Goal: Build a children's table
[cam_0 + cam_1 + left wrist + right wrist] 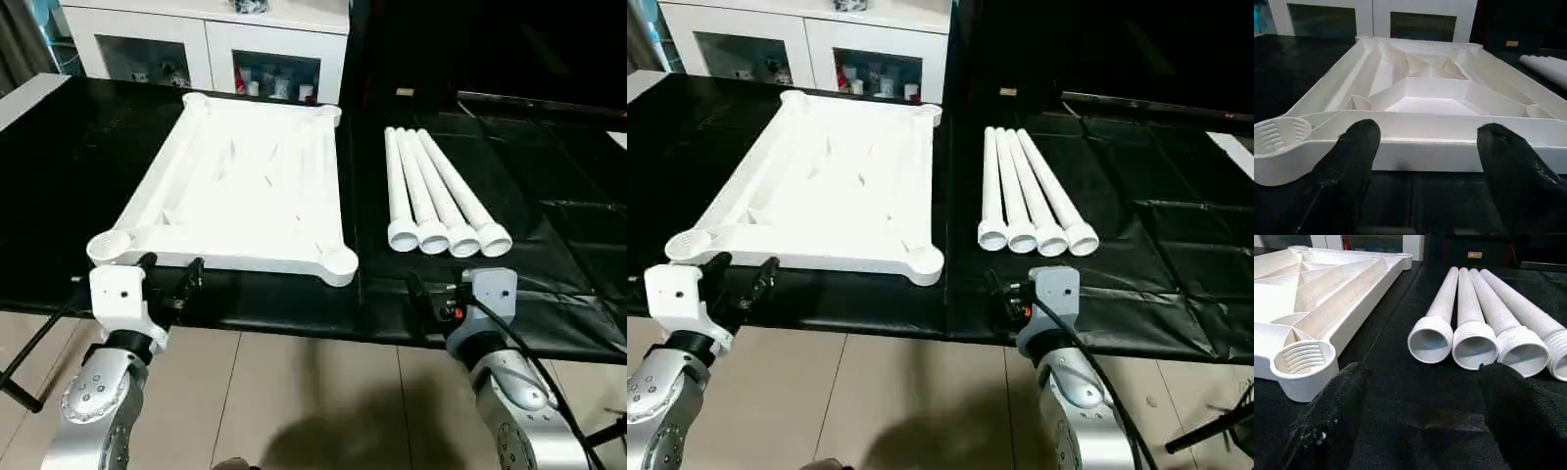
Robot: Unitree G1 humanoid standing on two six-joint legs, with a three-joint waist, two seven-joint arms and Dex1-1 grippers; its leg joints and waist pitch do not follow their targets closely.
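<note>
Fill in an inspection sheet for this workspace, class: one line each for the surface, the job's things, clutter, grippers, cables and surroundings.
Surface: black sheet over the bench, creased on the robot's right.
Job's things: tabletop lies ribbed side up, corner sockets open; four legs lie side by side to its right, apart from it, threaded ends toward the robot.
Clutter: a small tan item at the far edge, too small to identify.
Grippers: left gripper open, empty, before the tabletop's near edge; right gripper open, empty, short of the legs.
Cables: black cable along the right forearm.
Surroundings: white glass-door cabinet behind; tiled floor below.
</note>
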